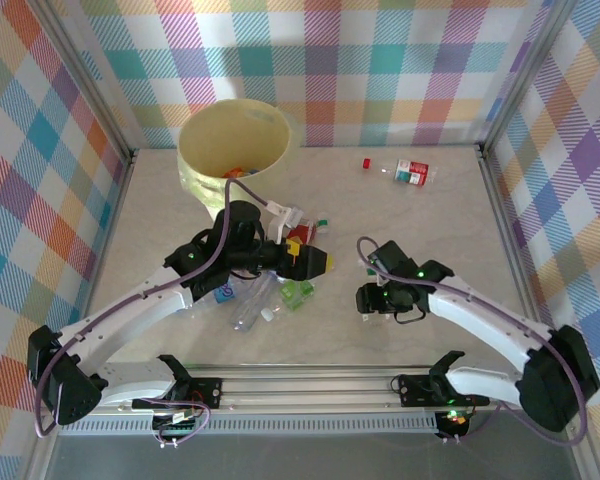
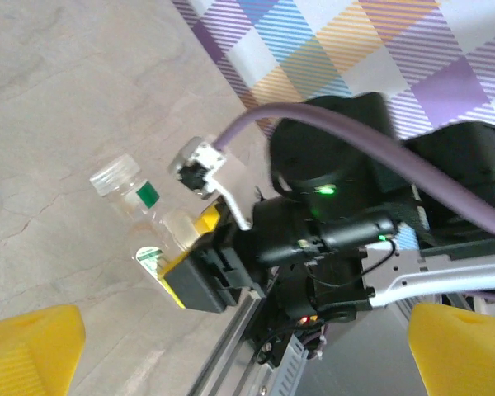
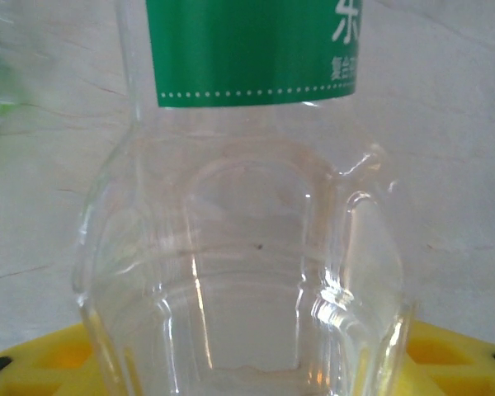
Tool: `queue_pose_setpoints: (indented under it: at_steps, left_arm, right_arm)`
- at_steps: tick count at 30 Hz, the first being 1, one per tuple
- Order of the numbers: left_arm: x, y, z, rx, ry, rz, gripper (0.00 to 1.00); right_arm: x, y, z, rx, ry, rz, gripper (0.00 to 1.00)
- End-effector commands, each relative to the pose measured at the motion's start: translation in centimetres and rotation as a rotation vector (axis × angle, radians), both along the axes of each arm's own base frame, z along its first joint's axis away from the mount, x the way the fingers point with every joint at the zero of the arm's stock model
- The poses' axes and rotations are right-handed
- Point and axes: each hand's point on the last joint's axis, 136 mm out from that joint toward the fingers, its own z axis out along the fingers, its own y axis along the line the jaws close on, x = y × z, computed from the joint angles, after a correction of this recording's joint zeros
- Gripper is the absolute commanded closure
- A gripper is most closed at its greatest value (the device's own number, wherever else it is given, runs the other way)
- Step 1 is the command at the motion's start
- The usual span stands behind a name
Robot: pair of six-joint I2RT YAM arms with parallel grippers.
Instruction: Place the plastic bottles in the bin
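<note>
**Station status: right gripper on bottle, left gripper open**

1. Right gripper (image 1: 364,300), lower right of centre in the top view: jaws closed on a green-labelled bottle (image 3: 256,272). In the right wrist view the clear bottle body stands between the yellow pads (image 3: 41,367) at the bottom edge. In the left wrist view the bottle's clear cap (image 2: 115,175) points to the upper left, and the bottle lies low over the table (image 1: 410,240).
2. Left gripper (image 1: 308,258), frame centre: jaws wide apart, nothing between them.
3. Just below the left gripper, a clear bottle (image 1: 250,305) and a blue-labelled bottle (image 1: 223,293) lie on the table, close together.
4. Bin (image 1: 195,150), upper left of centre, upright. Small coloured items show inside, too small to identify.
5. Red-labelled bottle (image 1: 412,173), upper right, on its side, with a red cap (image 1: 366,163) just beside it to the left.
</note>
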Motion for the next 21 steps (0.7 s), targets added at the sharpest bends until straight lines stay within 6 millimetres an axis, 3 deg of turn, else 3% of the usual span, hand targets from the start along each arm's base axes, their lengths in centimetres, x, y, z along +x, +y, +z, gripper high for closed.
queue_pose_setpoints:
  at_steps: [1, 9, 16, 21]
  left_arm:
    - [0.7, -0.5, -0.1, -0.031, 0.014, 0.047, 0.0]
    - [2.2, -1.3, -0.7, -0.066, 0.143, 0.139, 0.0]
    - [1.8, -2.5, 0.0, -0.117, 0.169, 0.105, 0.04]
    - [1.7, -2.9, 0.4, -0.14, 0.147, 0.095, 0.12]
  right_arm:
    - [0.7, 3.2, 4.7, 0.191, -0.116, 0.108, 0.43]
    - [-0.1, 7.7, 12.9, 0.507, -0.265, 0.304, 0.43]
    - [-0.9, 9.7, 15.5, 0.636, -0.275, 0.405, 0.43]
    - [-1.6, 10.5, 15.9, 0.685, -0.242, 0.453, 0.43]
